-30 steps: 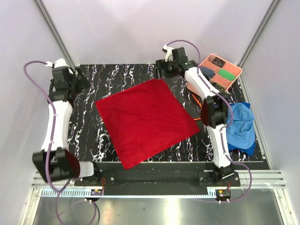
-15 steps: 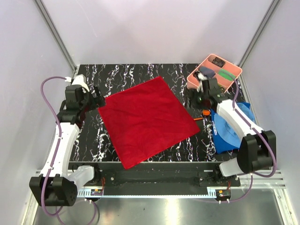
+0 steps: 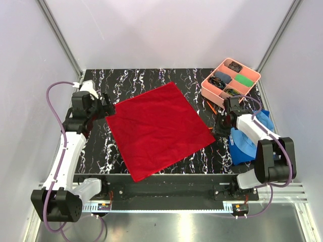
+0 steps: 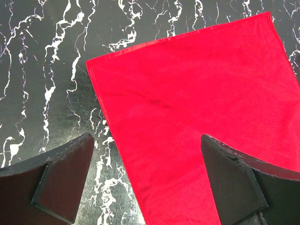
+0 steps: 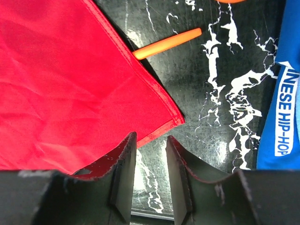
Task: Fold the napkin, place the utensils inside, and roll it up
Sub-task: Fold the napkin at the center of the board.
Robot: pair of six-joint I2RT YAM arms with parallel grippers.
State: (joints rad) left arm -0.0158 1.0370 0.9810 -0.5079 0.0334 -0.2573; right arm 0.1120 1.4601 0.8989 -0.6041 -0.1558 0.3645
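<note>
Reaches with the left arm up the 9 o'clock side of the desk [image 3: 146,80], wrist tipped inward. Holds the left pincer [image 4: 146,140] spread wide and empty over the 9 o'clock corner of the napkin [image 3: 156,128], flat at mid-desk. Folds the right arm in from 4 o'clock. Sets the right pincer [image 5: 150,138] narrowly parted, gripping nothing, just short of the napkin's 3 o'clock corner, near an orange utensil [image 5: 166,43] at the napkin's edge.
</note>
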